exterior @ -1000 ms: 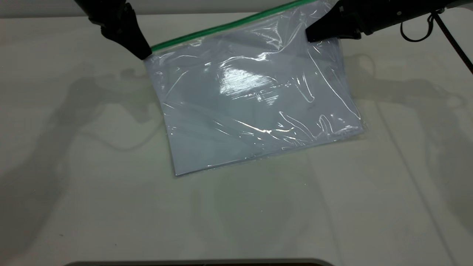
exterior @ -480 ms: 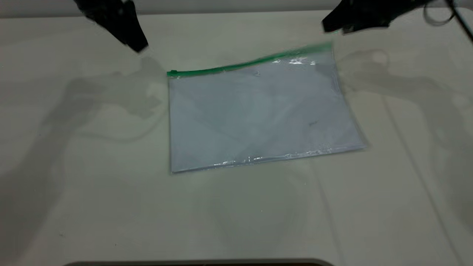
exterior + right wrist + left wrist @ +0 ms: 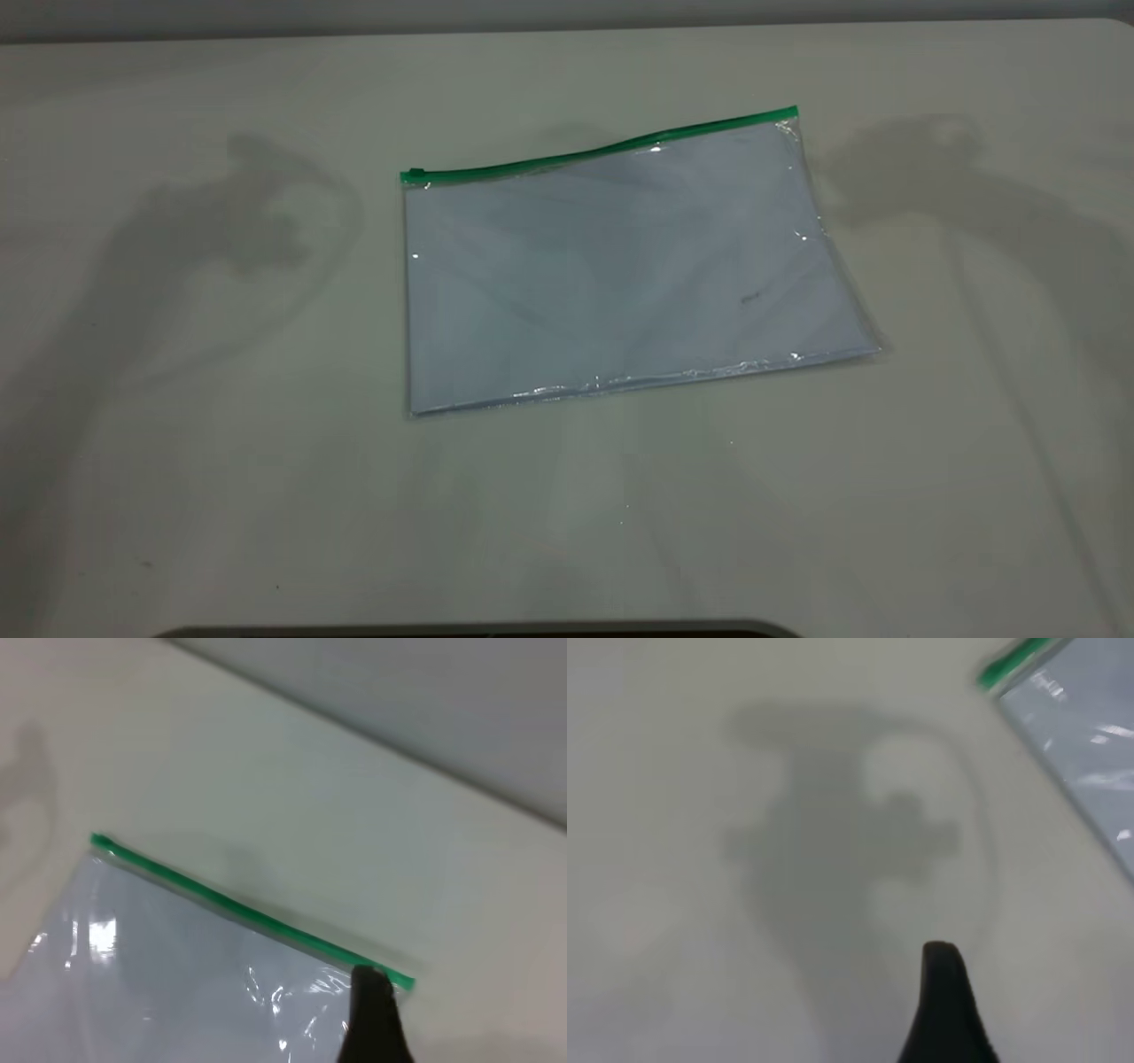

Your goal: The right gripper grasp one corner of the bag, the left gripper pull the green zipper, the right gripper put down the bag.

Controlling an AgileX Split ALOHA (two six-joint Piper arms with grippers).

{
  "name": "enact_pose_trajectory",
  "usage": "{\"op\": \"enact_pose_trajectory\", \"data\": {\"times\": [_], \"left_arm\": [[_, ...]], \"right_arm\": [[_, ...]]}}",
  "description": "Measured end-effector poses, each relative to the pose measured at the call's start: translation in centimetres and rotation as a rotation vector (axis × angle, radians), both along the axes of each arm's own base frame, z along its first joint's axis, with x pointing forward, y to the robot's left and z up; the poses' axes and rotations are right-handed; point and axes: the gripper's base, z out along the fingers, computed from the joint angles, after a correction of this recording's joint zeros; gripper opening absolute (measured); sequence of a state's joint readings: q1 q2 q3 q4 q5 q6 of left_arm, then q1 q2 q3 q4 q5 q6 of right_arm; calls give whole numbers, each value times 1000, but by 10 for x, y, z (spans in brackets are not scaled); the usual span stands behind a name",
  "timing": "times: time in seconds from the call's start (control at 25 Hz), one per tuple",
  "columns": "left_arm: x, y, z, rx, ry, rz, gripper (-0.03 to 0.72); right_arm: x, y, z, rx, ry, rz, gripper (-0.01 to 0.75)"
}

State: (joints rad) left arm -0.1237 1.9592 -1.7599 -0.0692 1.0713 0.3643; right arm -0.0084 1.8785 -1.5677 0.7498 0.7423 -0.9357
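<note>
Bag point(image 3: 620, 275) lies flat on the bench point(image 3: 221, 496), on its own and touched by nothing, with white sheets showing through the clear plastic. Its long axis runs across the exterior view, left to right, and the green zipper point(image 3: 602, 152) follows the far long edge, rising a little toward the right. A small green slider tab point(image 3: 413, 175) sits at the left end of that strip.

Neither arm shows in the exterior view; only their shadows fall on the bench to either side of the bag. In the left wrist view 1 dark fingertip of the left tool point(image 3: 946, 1010) hangs over bare bench, with the slider corner of the bag point(image 3: 1081, 735) well apart from it, so nothing is held there; whether its fingers are spread or closed I cannot tell. In the right wrist view 1 dark fingertip of the right tool point(image 3: 372, 1019) sits just beside the bag's point(image 3: 177, 974) other zipper point(image 3: 248, 914) corner, looking raised off the plastic, though I cannot be sure of a gap, and I cannot tell how its fingers stand.

Judging by the bag resting free on the bench and the slider at the left end, the task looks finished or nearly so. If any move is left, the right tool is the nearer to its corner, the left tool to the slider.

Count: 1 bag, 1 zipper, 1 slider tab, 2 tools
</note>
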Motion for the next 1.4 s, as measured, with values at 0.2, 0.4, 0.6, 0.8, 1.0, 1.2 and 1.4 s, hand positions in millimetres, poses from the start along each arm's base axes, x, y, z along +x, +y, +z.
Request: {"op": "enact_pose_trajectory", "data": {"times": [0.2, 0.4, 0.6, 0.8, 1.0, 1.2, 1.4], "left_arm": [[-33, 11, 56, 35, -52, 136, 590], [-64, 15, 105, -4, -180, 183, 590], [-104, 20, 152, -47, -316, 213, 590], [-171, 26, 196, -120, -464, 228, 590], [-256, 35, 189, -151, -509, 222, 590], [-330, 44, 150, -161, -533, 222, 590], [-384, 51, 106, -173, -578, 221, 590]], "right_arm": [[-59, -1, 87, -11, -83, -14, 589], [-130, 2, 151, 19, -137, -9, 589], [-194, 4, 186, 30, -154, 10, 589], [-242, 5, 194, 6, -136, 40, 589], [-284, 6, 183, 12, -155, 46, 589], [-322, 11, 155, 72, -129, 75, 589], [-360, 13, 129, 86, -150, 88, 589]]}}
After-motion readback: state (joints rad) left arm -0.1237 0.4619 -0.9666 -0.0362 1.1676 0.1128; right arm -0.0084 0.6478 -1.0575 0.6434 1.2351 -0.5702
